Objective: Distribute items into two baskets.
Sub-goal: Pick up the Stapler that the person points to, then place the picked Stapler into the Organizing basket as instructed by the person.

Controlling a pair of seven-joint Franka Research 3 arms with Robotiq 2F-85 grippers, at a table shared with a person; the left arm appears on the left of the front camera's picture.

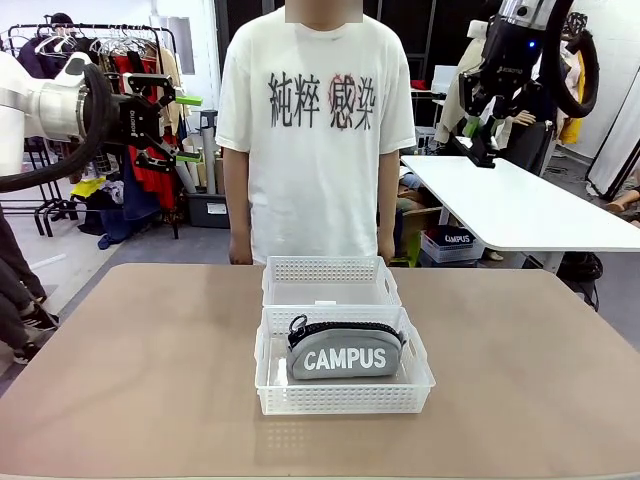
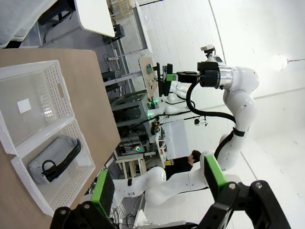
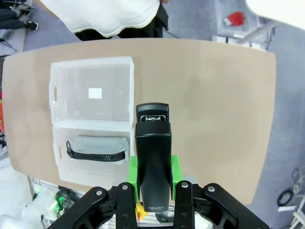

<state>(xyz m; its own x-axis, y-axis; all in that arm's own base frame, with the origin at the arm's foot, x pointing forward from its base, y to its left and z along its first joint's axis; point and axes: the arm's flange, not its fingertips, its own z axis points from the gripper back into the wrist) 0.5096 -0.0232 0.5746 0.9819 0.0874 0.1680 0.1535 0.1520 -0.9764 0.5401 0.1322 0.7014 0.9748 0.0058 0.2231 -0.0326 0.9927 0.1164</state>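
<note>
The grey CAMPUS pouch [image 1: 345, 356] lies in the near white basket [image 1: 345, 402], zip upward. Behind it and touching stands the far basket [image 1: 330, 270], holding only a small white label. My right gripper [image 1: 482, 130] hangs high at the back right, shut on the black stapler [image 1: 478, 150]. The right wrist view looks straight down: the stapler [image 3: 152, 157] sticks out between the green pads of the gripper [image 3: 152, 177], to the right of the pouch [image 3: 97, 148] and both baskets [image 3: 90, 64]. My left gripper [image 1: 185, 128] is raised at the far left, open and empty [image 2: 159, 186].
A person in a white printed T-shirt [image 1: 315, 130] stands at the table's far edge just behind the far basket, arms down. The brown tabletop [image 1: 140, 380] spreads bare left and right of the baskets. A white table [image 1: 520, 205] stands beyond.
</note>
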